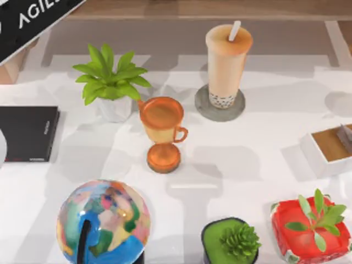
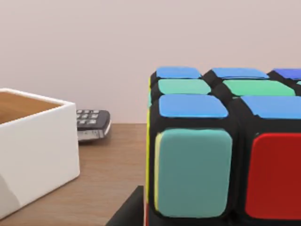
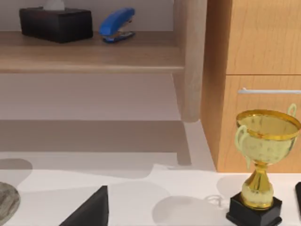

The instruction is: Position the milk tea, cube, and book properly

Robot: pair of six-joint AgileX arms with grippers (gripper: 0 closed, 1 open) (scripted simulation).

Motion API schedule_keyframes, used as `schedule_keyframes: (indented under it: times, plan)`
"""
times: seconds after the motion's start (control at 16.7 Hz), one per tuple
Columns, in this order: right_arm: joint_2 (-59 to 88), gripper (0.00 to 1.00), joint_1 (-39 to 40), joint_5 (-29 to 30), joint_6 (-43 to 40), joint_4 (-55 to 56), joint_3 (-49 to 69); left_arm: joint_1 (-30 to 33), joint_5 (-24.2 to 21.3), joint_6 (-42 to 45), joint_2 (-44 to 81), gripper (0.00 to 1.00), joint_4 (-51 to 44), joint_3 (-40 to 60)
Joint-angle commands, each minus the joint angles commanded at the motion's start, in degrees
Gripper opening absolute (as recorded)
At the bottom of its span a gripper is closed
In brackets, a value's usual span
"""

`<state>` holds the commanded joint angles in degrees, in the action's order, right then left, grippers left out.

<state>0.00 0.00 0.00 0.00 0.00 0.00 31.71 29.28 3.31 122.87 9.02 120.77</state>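
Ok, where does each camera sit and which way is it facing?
Top view: overhead, looking down on the tall clear cup of milk tea; a black lettered robot part crosses a corner.
Left wrist view: low, level, close to the multicoloured puzzle cube; a dark wedge, probably the arm's own.
Right wrist view: low, facing a wooden shelf and gold trophy; similar black wedge.
Shared: top and left wrist views seemingly both catch the white brown-lined box.

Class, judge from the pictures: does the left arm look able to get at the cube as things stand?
Probably yes. In the left wrist view the cube stands close ahead on a wooden surface, its near faces unobstructed; the white box and the calculator stand off to one side, clear of it.
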Motion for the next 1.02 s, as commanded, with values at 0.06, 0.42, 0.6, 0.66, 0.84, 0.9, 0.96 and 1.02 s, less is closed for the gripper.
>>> schedule_keyframes:
  times: [0.06, 0.42, 0.6, 0.66, 0.84, 0.9, 0.96, 1.02]
  plan:
    - [0.0, 1.0, 0.0, 0.0, 0.0, 0.0, 0.0, 0.0, 0.0, 0.0, 0.0, 0.23, 0.0, 0.0]
    - [0.0, 1.0, 0.0, 0.0, 0.0, 0.0, 0.0, 0.0, 0.0, 0.0, 0.0, 0.68, 0.0, 0.0]
    - [0.0, 1.0, 0.0, 0.0, 0.0, 0.0, 0.0, 0.0, 0.0, 0.0, 0.0, 0.9, 0.0, 0.0]
    - [0.0, 1.0, 0.0, 0.0, 0.0, 0.0, 0.0, 0.0, 0.0, 0.0, 0.0, 0.98, 0.0, 0.0]
    - [0.0, 1.0, 0.0, 0.0, 0.0, 0.0, 0.0, 0.0, 0.0, 0.0, 0.0, 1.0, 0.0, 0.0]
    - [0.0, 1.0, 0.0, 0.0, 0.0, 0.0, 0.0, 0.0, 0.0, 0.0, 0.0, 1.0, 0.0, 0.0]
    - [0.0, 1.0, 0.0, 0.0, 0.0, 0.0, 0.0, 0.0, 0.0, 0.0, 0.0, 1.0, 0.0, 0.0]
    - [0.0, 1.0, 0.0, 0.0, 0.0, 0.0, 0.0, 0.0, 0.0, 0.0, 0.0, 1.0, 0.0, 0.0]
